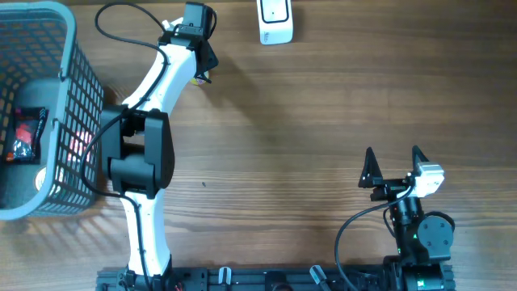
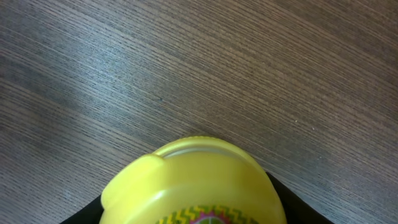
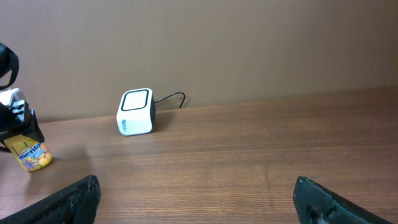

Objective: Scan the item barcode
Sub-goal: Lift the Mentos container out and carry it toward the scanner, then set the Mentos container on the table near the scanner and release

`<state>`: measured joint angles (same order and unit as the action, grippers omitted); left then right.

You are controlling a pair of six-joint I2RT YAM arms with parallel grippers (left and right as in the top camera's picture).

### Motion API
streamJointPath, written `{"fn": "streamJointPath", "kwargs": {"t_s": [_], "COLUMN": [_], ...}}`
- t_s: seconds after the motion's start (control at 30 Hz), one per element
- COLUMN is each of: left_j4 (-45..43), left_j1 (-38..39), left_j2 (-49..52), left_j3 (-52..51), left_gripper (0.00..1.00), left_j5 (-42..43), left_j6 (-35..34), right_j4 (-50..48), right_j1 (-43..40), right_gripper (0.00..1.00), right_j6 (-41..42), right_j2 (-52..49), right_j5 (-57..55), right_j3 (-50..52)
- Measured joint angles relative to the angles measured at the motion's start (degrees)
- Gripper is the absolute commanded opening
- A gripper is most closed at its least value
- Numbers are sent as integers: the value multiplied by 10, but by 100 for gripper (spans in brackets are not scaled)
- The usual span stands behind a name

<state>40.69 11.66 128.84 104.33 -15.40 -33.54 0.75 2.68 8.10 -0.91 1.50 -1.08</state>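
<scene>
Tilted in the left gripper's fingers at the far side, left of centre: a small yellow sweets bottle (image 3: 31,155). It is near the white scanner (image 1: 275,23) but apart from it, on the scanner's left. A blue basket (image 1: 81,105) is further left.

The left gripper (image 1: 203,65) is down over the bottle, with a finger close along each flank. They hold it. The right gripper (image 1: 393,155) is parked near right, with its jaws wide apart and nothing between them.

Handling, as a judgement:
- The bottle is hard plastic, likely light and stiff enough to squeeze.
- The wall is glossy and rounded, so it could slip or twist in the pads.
- Hold it across the body just under the broad lid, leaving the printed label facing out.

No barcode is visible in any view. Its side is unknown, so the bottle may need turning before it faces the scanner window.
</scene>
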Motion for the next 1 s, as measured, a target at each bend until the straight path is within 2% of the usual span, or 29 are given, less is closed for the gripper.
{"fn": "streamJointPath", "kwargs": {"t_s": [0.07,0.2,0.4,0.53,0.73,1.0], "left_j4": [0,0,1,7,23,46], "left_j1": [0,1,1,1,3,4], "left_j2": [1,6,12,12,-17,-222], "left_j3": [0,0,0,0,0,0], "left_gripper": [63,81,95,99,100,100], "left_j5": [-2,-2,-2,-2,-2,-2], "left_j6": [0,2,2,2,2,3], "right_j4": [0,0,0,0,0,0], "right_j1": [0,0,0,0,0,0], "right_gripper": [100,100,100,100,100,100], "right_j6": [0,0,0,0,0,0], "right_j2": [0,0,0,0,0,0], "right_j5": [0,0,0,0,0,0], "right_j3": [0,0,0,0,0,0]}}
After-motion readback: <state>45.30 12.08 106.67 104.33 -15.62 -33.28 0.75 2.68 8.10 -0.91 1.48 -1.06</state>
